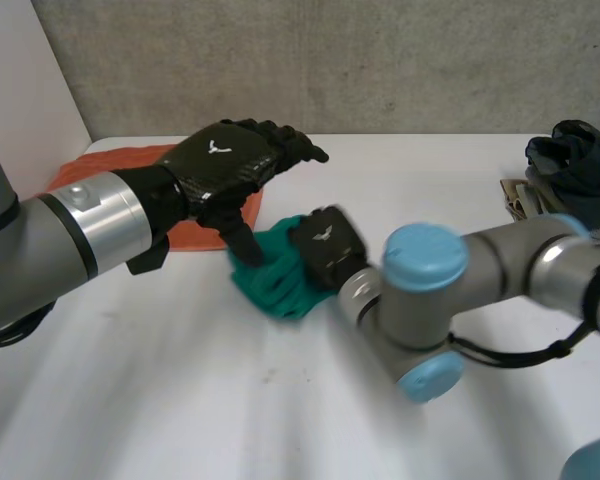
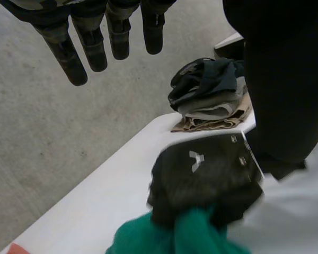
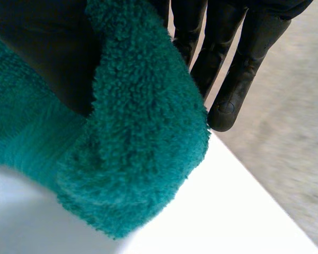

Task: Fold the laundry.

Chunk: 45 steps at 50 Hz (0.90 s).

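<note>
Head view: the green towel lies bunched mid-table, just beside an orange cloth. The left hand hovers over it with its thumb pointing down at the towel, and the right hand grips it.

Left wrist view: the left fingers are straight and hold nothing.

Right wrist view: a towel fold is pinched between the right thumb and fingers.

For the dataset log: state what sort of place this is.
Probably a robotics lab bench set up for laundry folding: a white table against a grey concrete wall, a green towel, and a pile of folded clothes at the table's edge.
</note>
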Tool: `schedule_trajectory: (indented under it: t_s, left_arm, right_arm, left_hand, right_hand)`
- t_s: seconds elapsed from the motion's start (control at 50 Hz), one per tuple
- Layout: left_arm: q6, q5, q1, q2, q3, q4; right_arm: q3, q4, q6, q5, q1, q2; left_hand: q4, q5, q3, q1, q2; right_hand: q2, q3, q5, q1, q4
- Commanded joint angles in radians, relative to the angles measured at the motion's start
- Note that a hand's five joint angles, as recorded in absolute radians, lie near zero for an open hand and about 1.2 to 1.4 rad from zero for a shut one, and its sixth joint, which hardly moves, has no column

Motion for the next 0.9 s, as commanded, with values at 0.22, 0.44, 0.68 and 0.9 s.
schedule_trajectory:
  t_s: [0.22, 0.44, 0.68, 0.9]
  left_arm:
    - [-0.079, 0.005, 0.056, 0.054, 0.002, 0.003]
    - [-0.081, 0.003, 0.059, 0.053, 0.0, 0.003]
    - [-0.081, 0.003, 0.053, 0.048, -0.005, 0.003]
    - [-0.079, 0.003, 0.049, 0.034, -0.008, 0.005]
  right_arm:
    - [-0.238, -0.124, -0.02, -0.152, -0.265, -0.129]
    - [-0.45, -0.142, 0.157, -0.233, -0.561, -0.158]
    - [-0.288, -0.36, 0.315, -0.445, -0.851, -0.098]
    - [-0.041, -0.457, 0.336, -0.535, -1.068, -0.012]
  left_hand:
    - [0.004, -0.012, -0.004, 0.008, 0.002]
    - [0.007, -0.01, -0.001, 0.011, 0.005]
    - [0.007, -0.01, -0.001, 0.011, 0.005]
    - [0.007, -0.01, -0.001, 0.011, 0.005]
  right_hand:
    - [0.221, 0.241, 0.277, 0.457, 0.212]
    - [0.221, 0.241, 0.277, 0.457, 0.212]
    - [0.221, 0.241, 0.277, 0.457, 0.212]
    - [0.221, 0.241, 0.277, 0.457, 0.212]
